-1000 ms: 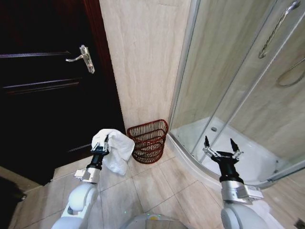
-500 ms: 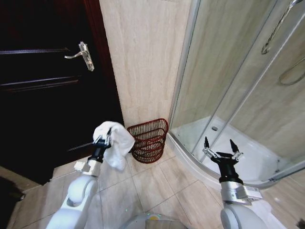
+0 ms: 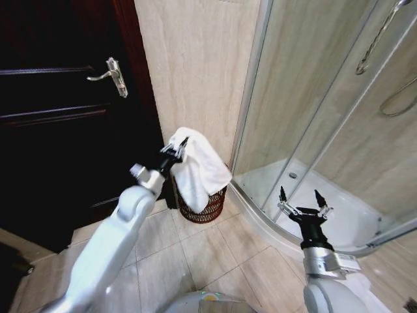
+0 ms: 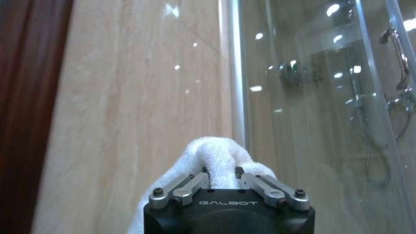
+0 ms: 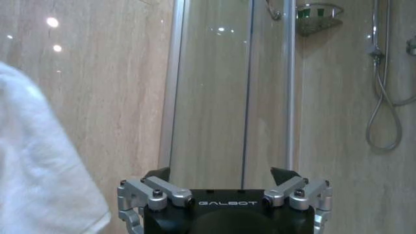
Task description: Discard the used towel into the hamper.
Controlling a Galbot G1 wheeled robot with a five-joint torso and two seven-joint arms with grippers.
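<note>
One arm works: the left gripper, fingers pinching the white towel, hangs it over the hamper at twelve o'clock by the wall, but the carry is still under way and release comes after, while the right gripper (fingers spread) waits at four o'clock.
</note>
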